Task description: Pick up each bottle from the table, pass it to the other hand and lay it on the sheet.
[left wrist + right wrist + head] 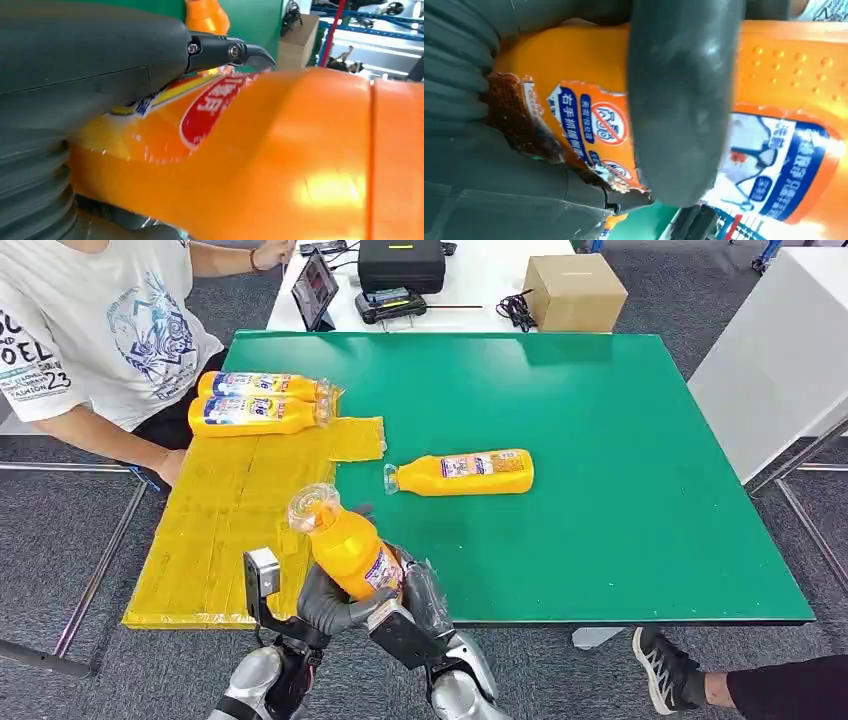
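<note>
1. The number "23" is printed on the sleeve of the person's white T-shirt [95, 325], below partly cut-off letters.
2. Chinese characters and two crossed-out prohibition signs are seen on the held bottle's label [594, 135]; not legibly resolved.
3. Labels on the other bottles are too small to be read.

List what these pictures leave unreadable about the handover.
- Head view: base of the held bottle is hidden by the left hand and right hand.
- Left wrist view: bottle is cut off by the picture's edges.
- Right wrist view: thumb covers part of the label.
</note>
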